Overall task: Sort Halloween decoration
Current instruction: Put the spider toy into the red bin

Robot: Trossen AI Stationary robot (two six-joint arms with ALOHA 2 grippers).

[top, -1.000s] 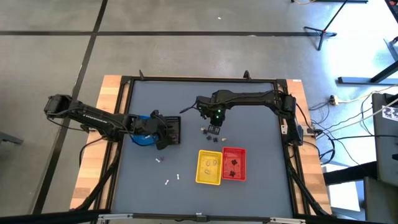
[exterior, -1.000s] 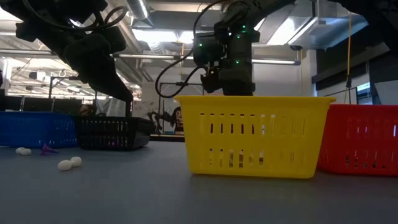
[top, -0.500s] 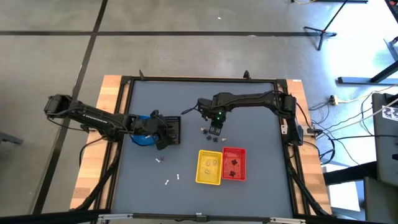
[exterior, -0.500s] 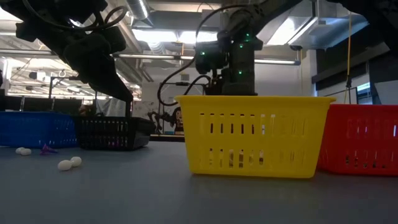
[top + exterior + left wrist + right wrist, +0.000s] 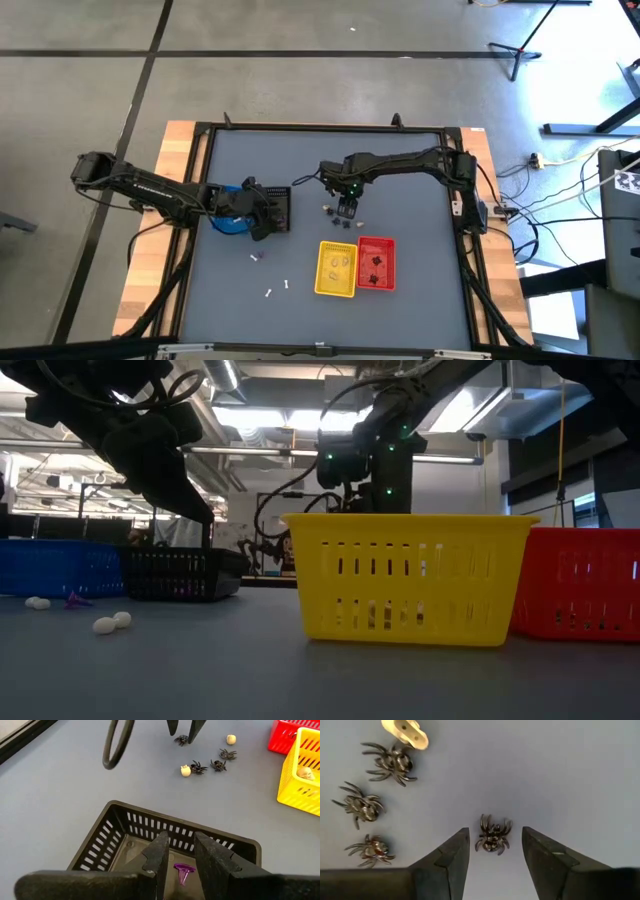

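the right gripper (image 5: 492, 852) hangs open astride a small black plastic spider (image 5: 492, 836); three more spiders sit at its nine to ten o'clock. the left gripper (image 5: 180, 862), fingers parted, hovers over the black mesh basket (image 5: 120, 827).

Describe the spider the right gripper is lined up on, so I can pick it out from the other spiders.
Start at the yellow basket and go toward the table's far edge to the loose trinkets, where the right gripper stands open. The target spider lies on the grey tabletop between its fingertips, untouched. It lies alone, while three other spiders cluster off to one side near a cream skull.
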